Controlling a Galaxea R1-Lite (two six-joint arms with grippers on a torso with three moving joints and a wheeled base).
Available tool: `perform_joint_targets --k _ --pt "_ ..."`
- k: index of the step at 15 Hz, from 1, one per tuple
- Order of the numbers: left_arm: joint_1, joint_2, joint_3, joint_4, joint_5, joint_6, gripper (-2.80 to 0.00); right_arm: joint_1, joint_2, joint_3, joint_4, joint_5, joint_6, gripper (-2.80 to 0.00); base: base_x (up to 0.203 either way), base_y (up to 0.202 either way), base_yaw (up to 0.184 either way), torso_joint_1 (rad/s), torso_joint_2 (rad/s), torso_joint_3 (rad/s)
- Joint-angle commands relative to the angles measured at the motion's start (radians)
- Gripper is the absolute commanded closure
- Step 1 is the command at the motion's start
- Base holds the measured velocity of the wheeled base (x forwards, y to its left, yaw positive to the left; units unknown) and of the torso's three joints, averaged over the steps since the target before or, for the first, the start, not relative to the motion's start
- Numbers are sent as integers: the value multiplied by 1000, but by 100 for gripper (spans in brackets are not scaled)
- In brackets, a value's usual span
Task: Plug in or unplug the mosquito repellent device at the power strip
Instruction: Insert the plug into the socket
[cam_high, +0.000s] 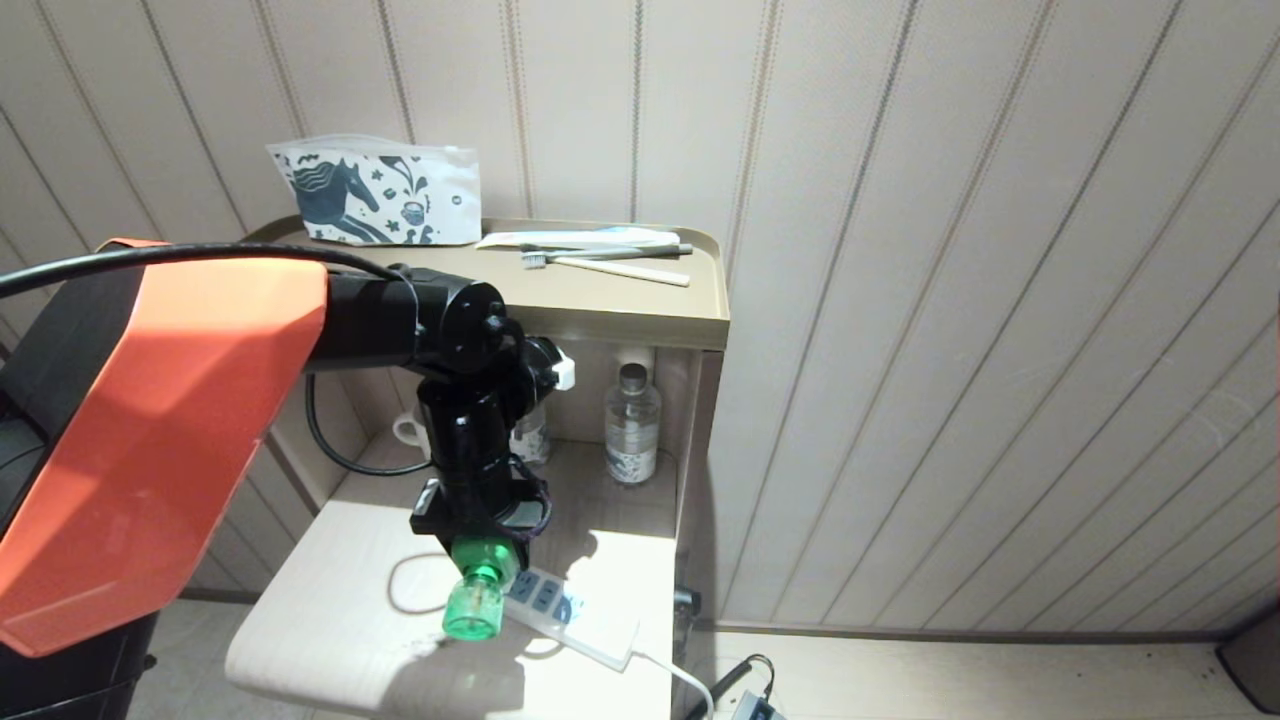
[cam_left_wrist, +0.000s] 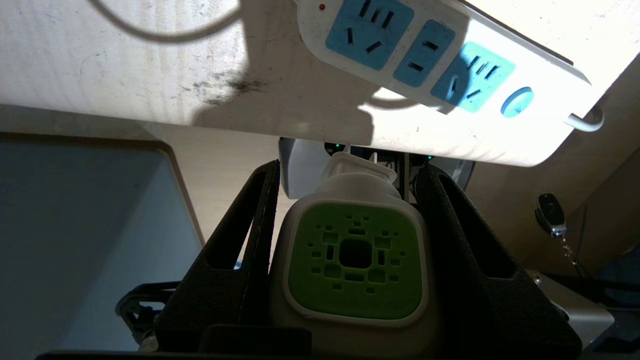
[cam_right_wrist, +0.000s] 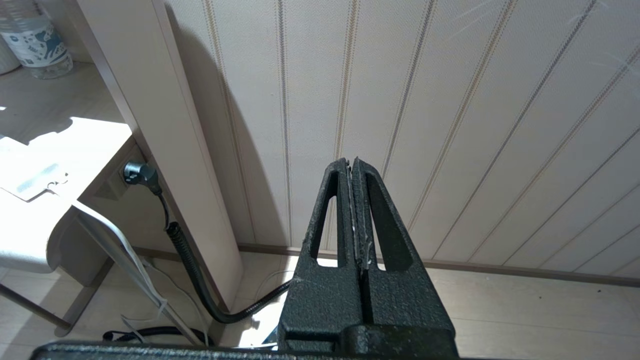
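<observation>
My left gripper (cam_high: 482, 548) points down over the lower shelf (cam_high: 330, 620) and is shut on the mosquito repellent device (cam_high: 473, 600); its green bottle sticks out toward the shelf's front. In the left wrist view the device (cam_left_wrist: 355, 260) shows its green vented face between both black fingers (cam_left_wrist: 250, 240), with its two prongs (cam_left_wrist: 372, 157) bare and apart from the power strip (cam_left_wrist: 420, 55). That white strip (cam_high: 565, 615) lies flat on the shelf just right of the device, all its blue sockets empty. My right gripper (cam_right_wrist: 352, 162) is parked facing the wall, shut on nothing.
A water bottle (cam_high: 632, 425) and a white mug (cam_high: 408, 430) stand at the back of the shelf. The top tray (cam_high: 640, 310) holds a printed pouch (cam_high: 375, 195) and toothbrushes (cam_high: 600, 255). The strip's cord (cam_high: 680, 680) drops off the front right edge.
</observation>
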Motion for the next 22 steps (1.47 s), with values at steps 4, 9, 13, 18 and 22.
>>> perform_joint_targets --k 4,9,13,18,22 --pt "0 -55 22 2 -2 -3 0 0 1 0 0 0 0 0 0 0 0 0 0 0" --pt "0 -42 43 -13 6 0 0 0 1 0 0 0 0 0 0 0 0 -6 -11 8" --pt "5 2 29 -16 8 5 0 0 1 0 0 0 0 0 0 0 0 0 0 0" --pt "-6 3 86 -9 -2 23 0 0 0 0 0 0 0 0 0 0 0 0 0 0" --pt "-31 -6 252 -76 -25 38 0 0 1 0 0 0 0 0 0 0 0 0 0 0"
